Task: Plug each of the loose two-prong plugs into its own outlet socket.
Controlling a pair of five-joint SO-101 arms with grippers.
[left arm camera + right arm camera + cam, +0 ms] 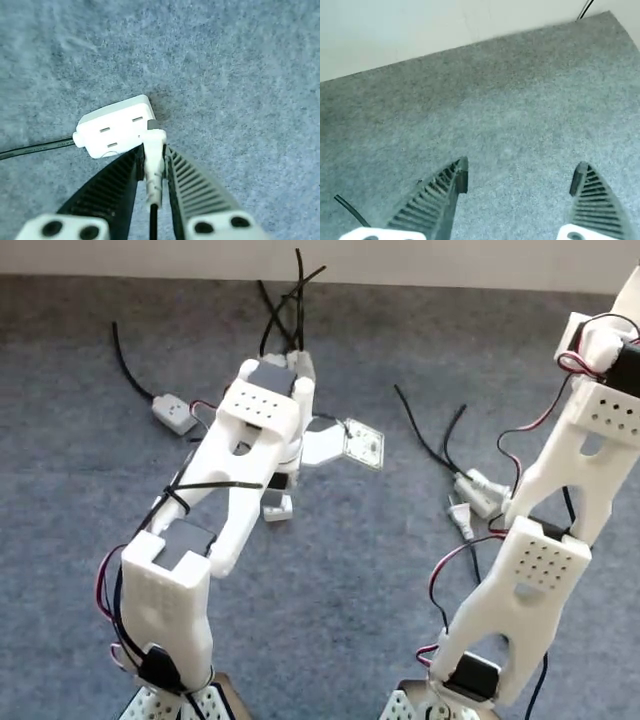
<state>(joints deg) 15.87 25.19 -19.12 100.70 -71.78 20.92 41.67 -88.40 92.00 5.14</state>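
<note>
Currently the left gripper (154,149) is closed narrow on a white plug (154,172), its ribbed fingers (125,175) pressed to both sides of the plug body. The plug's own black cord runs back between them. The plug's prong end sits against a corner of a white socket block (112,131) and is in none of the slots on the block's face. The block lies flat on the grey carpet (240,75), with a black lead (35,147) running out of its other end.

From above, the left arm (250,440) stretches out over the middle of the carpet. A second socket block (175,416) lies further out to the left, well apart from it. Over to the right a loose plug (459,516) lies with its prongs towards the far side. Just beside it is another white piece (480,490); I cannot tell what kind it is. The right arm (560,470) stands tall at the right edge.

The right gripper (521,172) is spread wide, holding nothing, above bare carpet. A thin black wire (350,210) crosses beside one finger.
</note>
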